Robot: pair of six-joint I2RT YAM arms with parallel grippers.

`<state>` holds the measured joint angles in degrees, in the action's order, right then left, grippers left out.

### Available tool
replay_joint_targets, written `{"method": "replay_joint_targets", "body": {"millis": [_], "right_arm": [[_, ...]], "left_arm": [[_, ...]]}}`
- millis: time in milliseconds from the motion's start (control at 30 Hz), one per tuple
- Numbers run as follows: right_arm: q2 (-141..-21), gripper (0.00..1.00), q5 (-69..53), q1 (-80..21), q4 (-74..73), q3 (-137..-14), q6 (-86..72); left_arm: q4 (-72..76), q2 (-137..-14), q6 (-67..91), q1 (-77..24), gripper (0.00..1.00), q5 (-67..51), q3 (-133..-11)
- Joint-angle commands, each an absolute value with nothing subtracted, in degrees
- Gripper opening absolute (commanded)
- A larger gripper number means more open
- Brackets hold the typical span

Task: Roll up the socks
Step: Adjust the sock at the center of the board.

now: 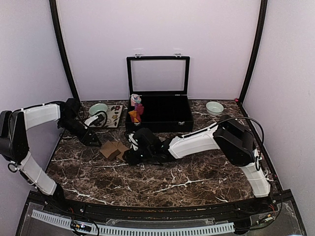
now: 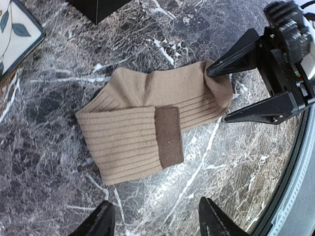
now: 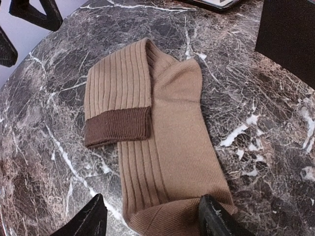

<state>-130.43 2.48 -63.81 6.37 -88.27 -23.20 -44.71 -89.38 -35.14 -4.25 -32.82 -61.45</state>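
**Tan-brown socks** [image 3: 157, 147]: lay flat on the marble desk [image 1: 172, 182], left of centre, between the two arms' jaws. Folded over once, with the ribbed leg doubled back and the dark-brown cuff band [image 3: 118, 127] uppermost. Not yet rolled. Long axis ran from the right jaws straight away toward the left arm [image 1: 42, 115], and so lay crosswise before the left jaws.

**Right jaws:** the nearer pair. Stood part open astride the end of the socks, one fingertip [image 2: 212, 70] touching the fabric and the other just beside its edge. Not seen clamped on anything.

**Left jaws:** part open and empty, poised just short of the long side, near the cuffed fold.

**Judgement:** roll probably best begun from the end under the right jaws, along the long axis, with the left jaws placed to steady the far part.

**Red-maroon socks** [image 1: 137, 110]: bunched at the left end of the black case [image 1: 167, 124], well apart from both jaws. Whether rolled, could not be told.

**Also on the desk:** green bowl [image 1: 98, 108], pale bowl [image 1: 214, 107], leaf-patterned plate [image 2: 12, 44].
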Motion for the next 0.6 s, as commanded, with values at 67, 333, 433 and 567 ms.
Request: {"method": "replay_joint_targets", "body": {"millis": [67, 333, 433, 567], "right_arm": [[-130.96, 0.58, 1.04, -61.20, 3.71, -85.93, -28.00], [-120.81, 0.51, 1.81, -57.84, 3.18, -70.42, -25.80], [-115.47, 0.52, 0.65, -56.38, 1.22, -66.69, -17.86], [-114.59, 0.52, 3.19, -54.14, -3.02, -66.82, -14.71]], "left_arm": [[-36.53, -91.18, -31.18, -6.19, 0.59, -28.05, -62.53], [-25.80, -97.64, -26.18, -10.89, 0.53, -20.49, -63.13], [-28.14, -102.60, -26.17, -18.08, 0.53, -24.86, -65.53], [-29.48, -104.12, -27.31, -19.73, 0.49, -27.59, -65.11]]}}
